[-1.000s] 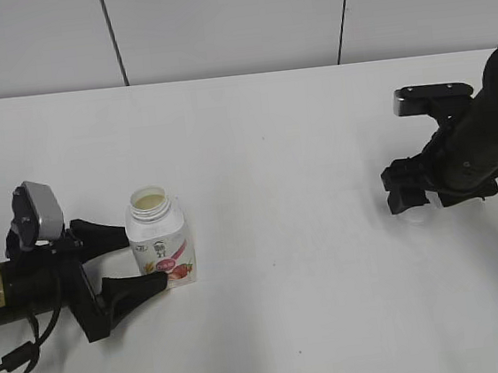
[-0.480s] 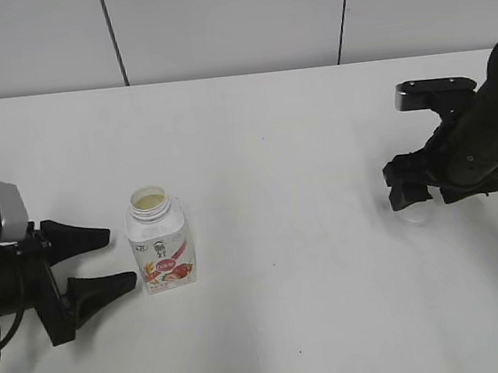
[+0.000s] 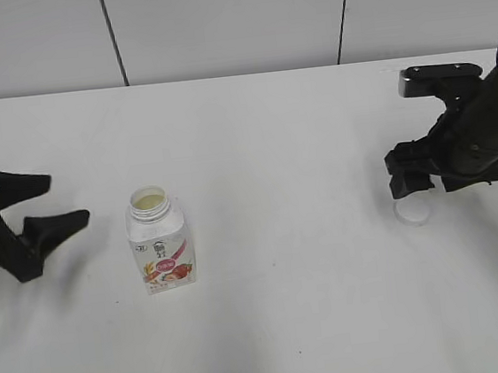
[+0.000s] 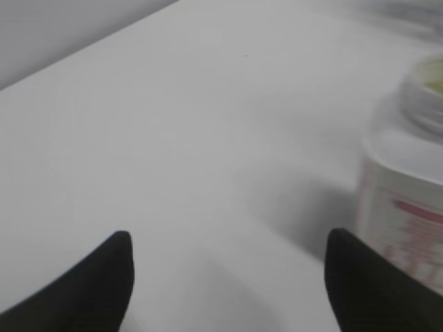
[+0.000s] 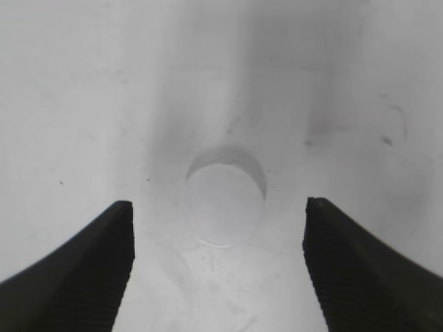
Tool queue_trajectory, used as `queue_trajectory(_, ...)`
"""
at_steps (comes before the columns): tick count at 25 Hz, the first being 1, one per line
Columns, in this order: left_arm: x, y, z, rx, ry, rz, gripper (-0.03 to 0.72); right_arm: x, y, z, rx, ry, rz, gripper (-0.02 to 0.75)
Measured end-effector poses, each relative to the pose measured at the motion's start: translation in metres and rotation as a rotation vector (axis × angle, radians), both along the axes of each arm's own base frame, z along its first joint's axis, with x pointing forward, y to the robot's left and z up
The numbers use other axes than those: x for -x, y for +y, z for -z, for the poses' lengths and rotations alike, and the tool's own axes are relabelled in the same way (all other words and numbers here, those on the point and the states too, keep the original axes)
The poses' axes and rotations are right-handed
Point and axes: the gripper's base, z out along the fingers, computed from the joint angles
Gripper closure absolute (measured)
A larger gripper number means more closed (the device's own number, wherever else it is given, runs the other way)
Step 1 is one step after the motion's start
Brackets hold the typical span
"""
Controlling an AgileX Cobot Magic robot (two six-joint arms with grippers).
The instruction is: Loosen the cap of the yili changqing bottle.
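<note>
The yili changqing bottle (image 3: 159, 239) stands upright on the white table, left of centre, with its neck open and no cap on it. It shows blurred at the right edge of the left wrist view (image 4: 408, 180). The white cap (image 3: 412, 211) lies on the table at the right, closed side up, and it shows in the right wrist view (image 5: 225, 196). My left gripper (image 3: 64, 202) is open and empty, well left of the bottle. My right gripper (image 3: 422, 182) is open, just above the cap, with the cap between its fingers in the right wrist view (image 5: 218, 214).
The white table (image 3: 271, 140) ends at a grey panelled wall (image 3: 231, 19) at the back. Nothing else stands on it.
My left gripper has let go of the bottle and pulled back to the left. My right gripper has risen slightly, leaving the cap on the table.
</note>
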Motion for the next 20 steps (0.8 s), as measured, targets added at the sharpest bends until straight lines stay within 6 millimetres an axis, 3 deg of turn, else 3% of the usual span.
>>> queue_trajectory(8,-0.020,0.039,-0.041,-0.142,0.015,-0.484,0.195,0.000,0.000,-0.004,-0.001,-0.015,-0.004,0.143)
queue_trajectory(13,-0.036,0.071,-0.053,-0.267,0.213,-0.792,0.211,0.000,0.000,-0.004,-0.001,-0.015,-0.004,0.143)
queue_trajectory(20,-0.047,0.090,-0.076,-0.299,0.414,-1.022,0.218,0.004,0.000,-0.012,-0.001,0.017,-0.013,0.143)
